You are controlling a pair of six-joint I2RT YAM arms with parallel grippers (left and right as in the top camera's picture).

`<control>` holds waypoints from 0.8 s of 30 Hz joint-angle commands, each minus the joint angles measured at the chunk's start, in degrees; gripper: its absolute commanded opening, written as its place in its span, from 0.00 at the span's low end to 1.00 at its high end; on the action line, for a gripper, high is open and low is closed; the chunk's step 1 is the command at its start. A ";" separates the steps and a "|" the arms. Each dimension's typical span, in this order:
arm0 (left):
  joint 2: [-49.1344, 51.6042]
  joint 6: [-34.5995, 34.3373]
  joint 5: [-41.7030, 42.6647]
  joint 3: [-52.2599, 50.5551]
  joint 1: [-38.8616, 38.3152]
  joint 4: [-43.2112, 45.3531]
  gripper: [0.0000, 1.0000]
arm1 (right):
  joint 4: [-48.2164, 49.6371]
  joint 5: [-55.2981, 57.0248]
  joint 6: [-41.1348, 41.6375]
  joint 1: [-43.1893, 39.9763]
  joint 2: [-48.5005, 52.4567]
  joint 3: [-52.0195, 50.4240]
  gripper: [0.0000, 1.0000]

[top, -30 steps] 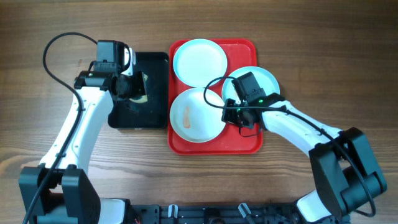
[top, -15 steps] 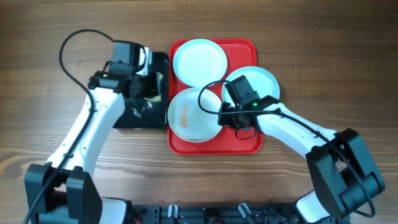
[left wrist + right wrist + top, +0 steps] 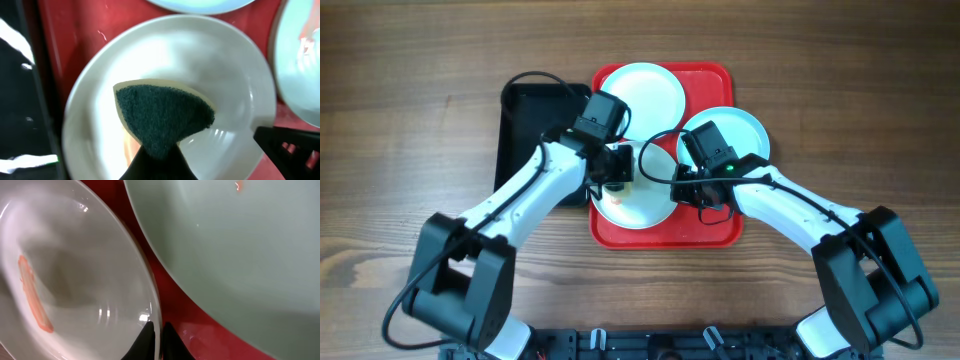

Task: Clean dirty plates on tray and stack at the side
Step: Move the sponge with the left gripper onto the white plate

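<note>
The red tray (image 3: 718, 234) holds three plates. The front white plate (image 3: 642, 205) carries an orange smear (image 3: 33, 296). My left gripper (image 3: 617, 172) is shut on a dark green sponge (image 3: 162, 117) with a yellow backing and holds it on or just over this plate (image 3: 227, 75). My right gripper (image 3: 156, 336) is shut on the plate's right rim, also seen from overhead (image 3: 688, 188). The light aqua plate (image 3: 745, 130) lies at the tray's right, partly under my right arm. Another white plate (image 3: 642, 95) lies at the tray's back.
A black tray (image 3: 530, 110) stands left of the red tray, touching it. My two grippers work close together over the front plate. Bare wooden table (image 3: 860, 90) surrounds the trays.
My left arm has swung right from the black tray to the front plate, carrying the sponge. My right gripper has stayed at the plate's rim.
</note>
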 commanded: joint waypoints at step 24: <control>6.12 -8.72 -6.73 -5.53 -0.70 4.09 0.04 | -0.83 0.57 -0.57 0.35 0.66 -0.22 0.04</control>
